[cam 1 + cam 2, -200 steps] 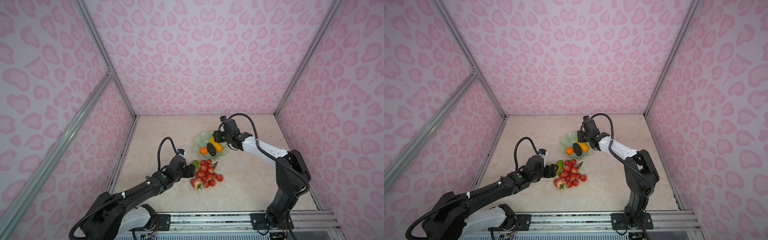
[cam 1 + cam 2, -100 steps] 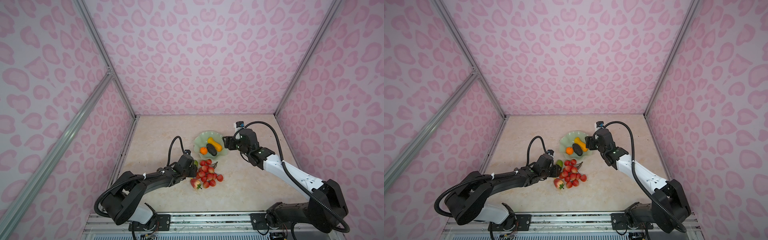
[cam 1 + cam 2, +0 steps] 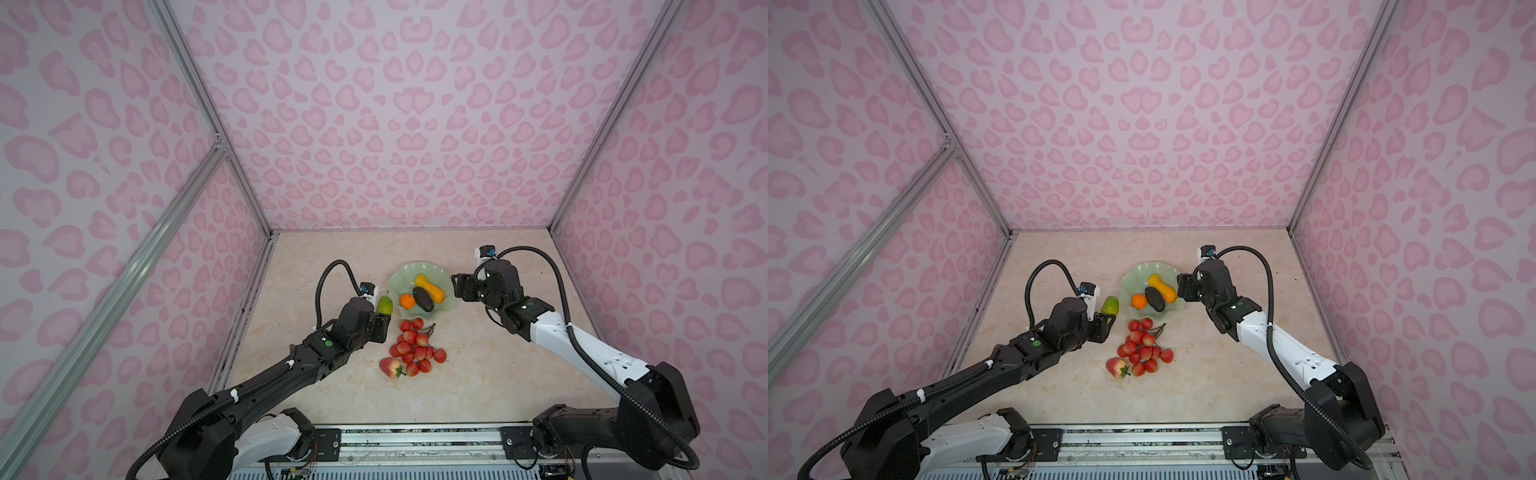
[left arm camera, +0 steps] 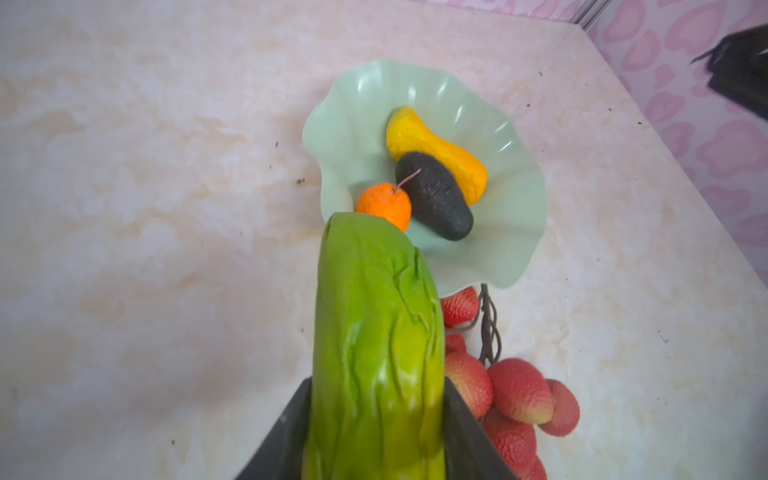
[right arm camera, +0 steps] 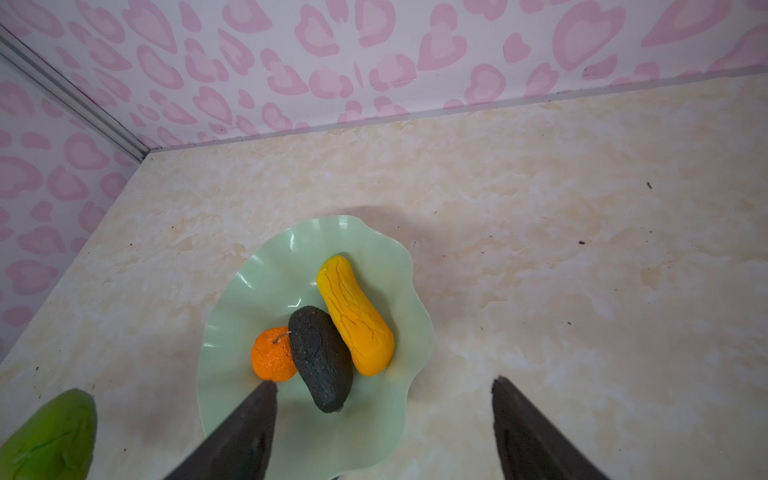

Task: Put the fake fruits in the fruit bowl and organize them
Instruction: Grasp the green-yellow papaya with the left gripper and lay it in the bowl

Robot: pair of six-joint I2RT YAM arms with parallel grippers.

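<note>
Three fruits sit in the fruit bowl; one berry cluster and one strawberry lie on the table. The left gripper clamps one yellow-green oblong; the right gripper gapes empty.

Tabletop, perhaps marble: bowl, berries, strawberry.

The fruit bowl contains the small orange, dark oval and yellow-orange oblong, touching side by side; right gripper jaws stand apart.

Bright even light; soft shadows (fruit bowl glints); foreground blurred.
</note>
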